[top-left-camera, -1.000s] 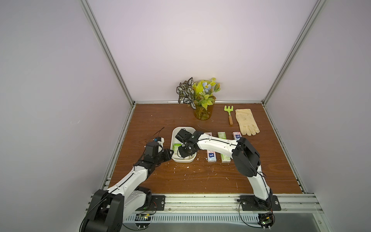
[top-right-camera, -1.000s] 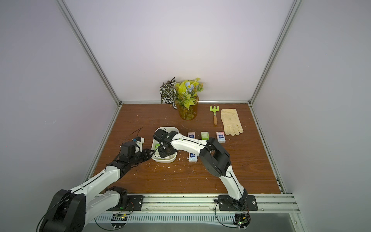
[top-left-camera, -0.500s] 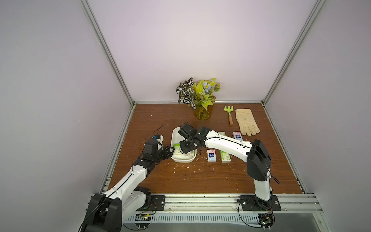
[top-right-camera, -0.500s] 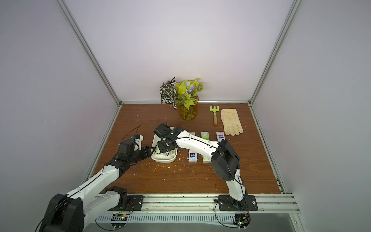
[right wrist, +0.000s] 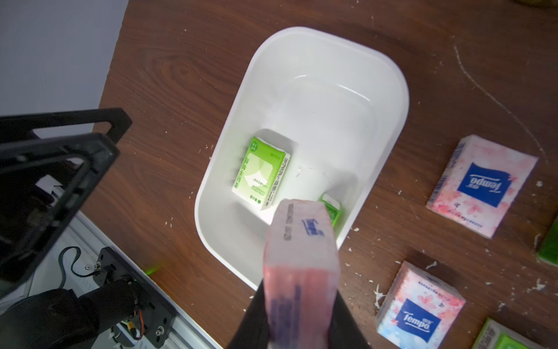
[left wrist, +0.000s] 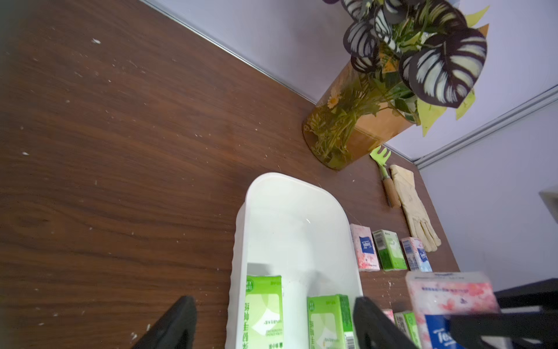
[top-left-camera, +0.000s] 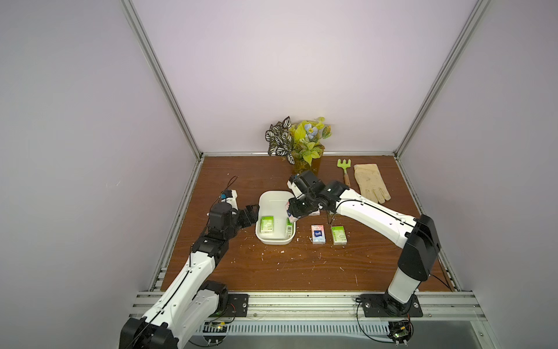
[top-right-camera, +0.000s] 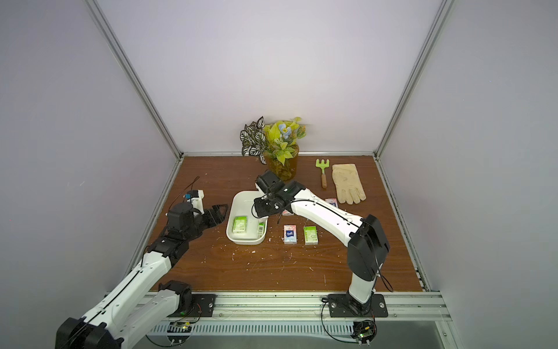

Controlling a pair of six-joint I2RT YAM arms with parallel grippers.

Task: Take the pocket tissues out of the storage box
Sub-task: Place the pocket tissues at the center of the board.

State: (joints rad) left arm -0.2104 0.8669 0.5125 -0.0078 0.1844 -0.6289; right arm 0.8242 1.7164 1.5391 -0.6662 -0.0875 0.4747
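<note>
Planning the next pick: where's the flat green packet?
Both top views show the flat green packet in the storage box's near half, toward the left gripper; a second green packet stands on edge opposite.

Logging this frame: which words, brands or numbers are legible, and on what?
"Tempo": pink packet on the table.
"Tempo", upside down: second pink packet.
Green packet in the storage box: Chinese print, too blurred.
Held pink packet: logo blurred.

Two pocket tissues (top-left-camera: 267,224) in storage box (top-left-camera: 273,202).
</note>
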